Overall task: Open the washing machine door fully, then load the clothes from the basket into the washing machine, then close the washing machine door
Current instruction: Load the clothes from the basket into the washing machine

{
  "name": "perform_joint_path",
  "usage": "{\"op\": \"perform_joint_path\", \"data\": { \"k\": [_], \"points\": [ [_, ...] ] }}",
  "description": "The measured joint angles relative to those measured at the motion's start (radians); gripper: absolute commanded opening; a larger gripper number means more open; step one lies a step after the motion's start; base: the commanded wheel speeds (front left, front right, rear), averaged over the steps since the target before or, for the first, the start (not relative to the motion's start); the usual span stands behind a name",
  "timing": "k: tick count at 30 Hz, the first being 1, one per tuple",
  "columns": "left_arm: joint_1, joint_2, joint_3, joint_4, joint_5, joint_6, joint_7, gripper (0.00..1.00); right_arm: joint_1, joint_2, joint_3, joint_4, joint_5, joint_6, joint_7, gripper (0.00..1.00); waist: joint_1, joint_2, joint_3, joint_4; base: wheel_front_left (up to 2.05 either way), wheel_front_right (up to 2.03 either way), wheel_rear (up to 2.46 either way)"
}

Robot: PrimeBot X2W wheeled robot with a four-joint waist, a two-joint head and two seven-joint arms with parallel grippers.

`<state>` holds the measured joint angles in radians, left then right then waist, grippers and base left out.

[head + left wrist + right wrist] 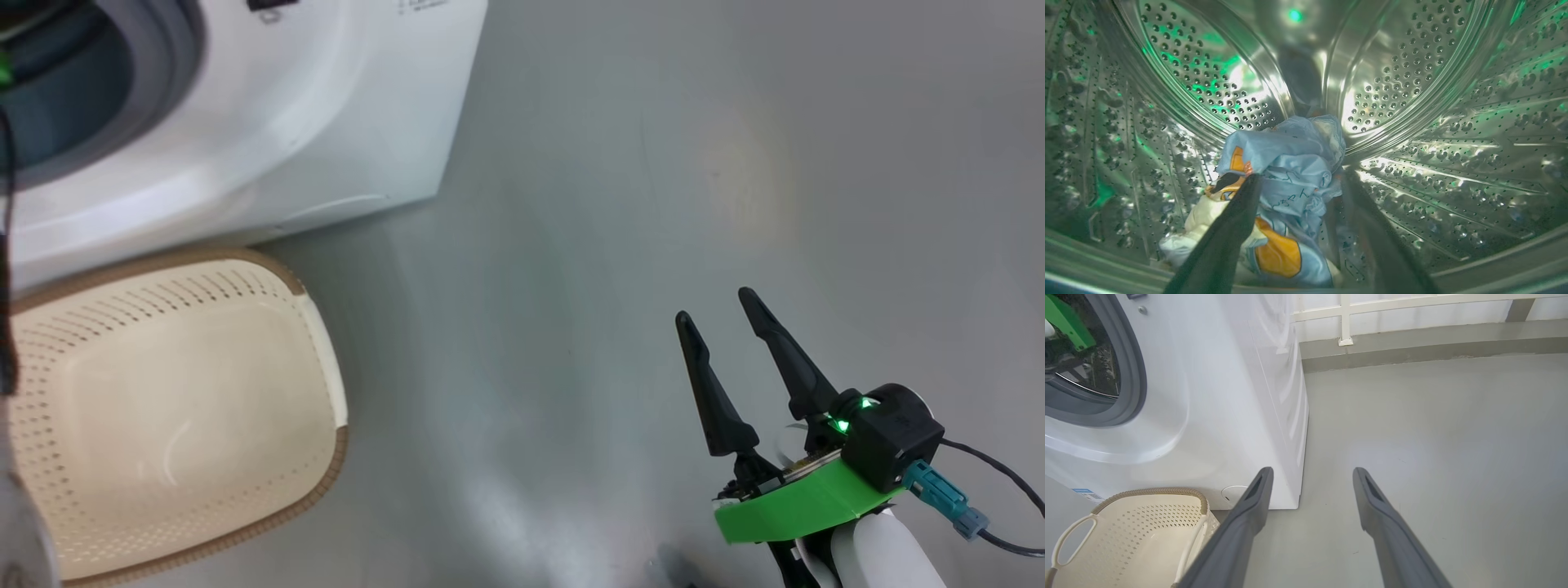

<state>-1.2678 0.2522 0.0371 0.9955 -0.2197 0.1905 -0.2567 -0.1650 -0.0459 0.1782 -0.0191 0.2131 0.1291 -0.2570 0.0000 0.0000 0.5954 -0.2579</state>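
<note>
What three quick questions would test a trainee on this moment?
1. True or false: the basket is empty.
2. Multiple choice: the clothes lie A) in the basket, B) in the steel drum, C) half in each.
3. Fill in: the left gripper, reaching into the drum over the clothes, has its jaws ___.
Key: 1 true; 2 B; 3 open.

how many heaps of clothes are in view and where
1: the clothes lie bunched inside the washing machine, between the left gripper's spread jaws. The basket holds none, though its left edge is out of frame.
</note>
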Motion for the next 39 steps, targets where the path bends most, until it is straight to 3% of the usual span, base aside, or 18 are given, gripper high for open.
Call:
{"op": "perform_joint_path", "data": {
  "k": [20,33,36,39],
  "points": [
    [0.307,-0.128,0.036,-0.112,-0.011,-0.032,0.0,1.0,0.001,-0.002,-0.035,0.033,0.001,0.0,0.0,1.0,-0.0001,0.0,-0.15,0.096,0.0,0.0,0.0],
    [0.612,-0.208,0.013,-0.284,0.01,-0.119,0.0,1.0,0.045,-0.003,-0.097,0.033,-0.002,0.0,0.0,1.0,-0.0001,0.0,-0.28,0.16,0.0,0.0,0.0],
    [0.701,-0.213,0.002,-0.335,0.005,-0.154,0.0,1.0,0.066,-0.003,-0.1,0.035,-0.002,0.0,0.0,1.0,-0.0001,0.0,-0.315,0.174,0.0,0.0,0.0],
    [0.785,-0.216,-0.01,-0.377,0.004,-0.16,0.0,1.0,0.082,-0.003,-0.103,0.035,-0.003,0.0,0.0,1.0,0.0,0.0,-0.348,0.187,0.0,0.0,0.0]
  ]
}}
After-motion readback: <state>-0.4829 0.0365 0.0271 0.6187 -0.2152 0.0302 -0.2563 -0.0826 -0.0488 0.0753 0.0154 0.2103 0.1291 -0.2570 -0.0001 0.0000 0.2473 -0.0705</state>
